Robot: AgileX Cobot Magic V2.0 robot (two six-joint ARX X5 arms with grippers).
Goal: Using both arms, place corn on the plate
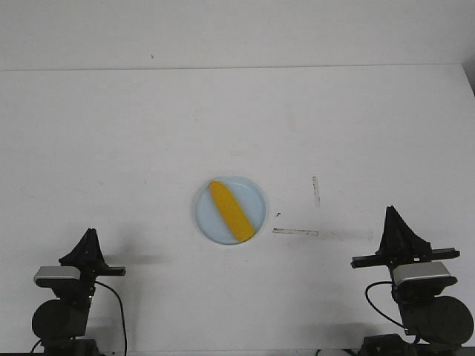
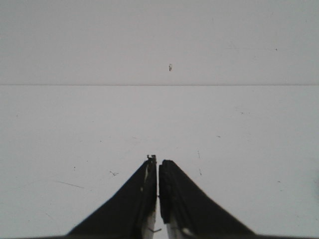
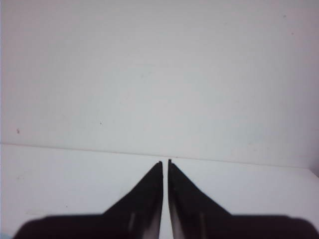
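Left pincer (image 1: pixel 90 236) sits at the near left edge of the white tabletop (image 1: pixel 133 133), tips pressed together with nothing between them, same story in its wrist view (image 2: pixel 158 164). Middle of the tabletop: the pale blue plate (image 1: pixel 256 194) with the yellow corn (image 1: pixel 229 211) lying diagonally across it, pointed end toward the back left. A couple of scuff marks (image 1: pixel 295 231) just right of the plate. Right pincer (image 1: pixel 391 213) is at the near right edge, also closed and empty (image 3: pixel 165 164), well apart from the plate.
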